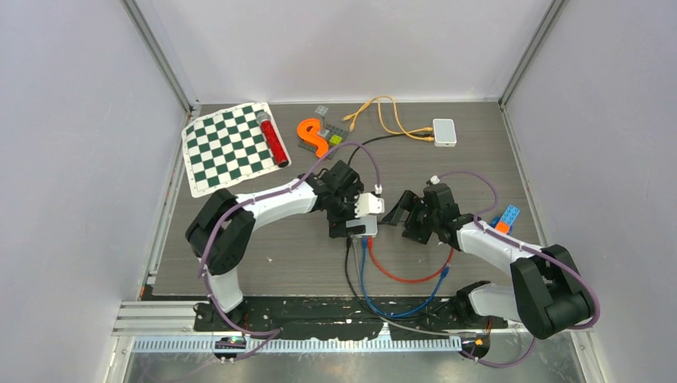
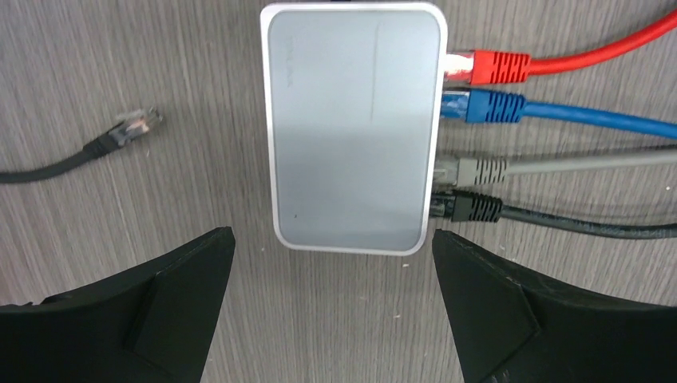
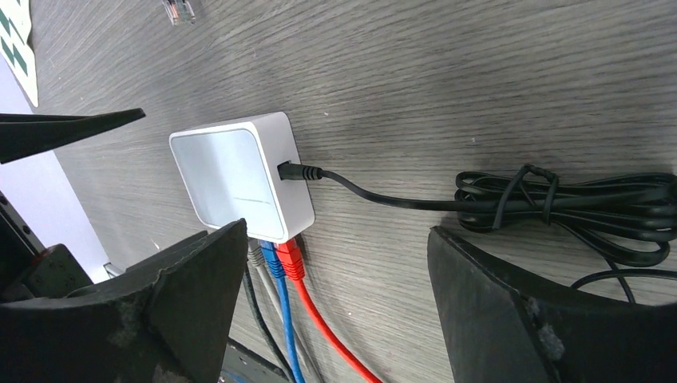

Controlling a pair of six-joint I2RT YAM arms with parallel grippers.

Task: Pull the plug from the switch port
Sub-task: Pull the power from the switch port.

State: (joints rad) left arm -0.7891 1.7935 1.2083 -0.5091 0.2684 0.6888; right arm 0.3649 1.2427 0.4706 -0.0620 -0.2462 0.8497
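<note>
**White-walled bay: four plugs seated, none gripped**

A grey wood-grain surface (image 1: 279, 255) sits inside plain white walls. The small white rounded plastic network switch (image 2: 355, 128) lies flat near the centre, just ahead of both arms. Four plugs sit in ports side by side along one edge: red-booted plug (image 2: 495, 67), blue-booted plug (image 2: 491, 106), grey plug (image 2: 479, 169), black plug (image 2: 471, 207). A thin black power lead (image 3: 319, 174) enters a different edge, its slack bundled in a coil (image 3: 575, 207). A loose black network plug (image 2: 128, 132) lies on the surface well apart from the switch, in no port.

The left fingers (image 2: 160, 303) are released and spread wide, hovering with the switch's near end between the tips. The right fingers (image 3: 184, 311) are also spread and hold nothing. They are near the switch but not over any plug.

My read of the step: approach and brace. The task does not say which plug is meant.

To do it well:
- Close the left fingers across the switch body to pin it, clear of the port row.
- Line the right fingers up on one boot only and pinch it, pressing the latch tab if it can be reached.
- Pull straight along the cable, not upward.

Risks: the boots are packed tight, so the fingers could catch two. The light switch will likely drag along if it is not held.
</note>
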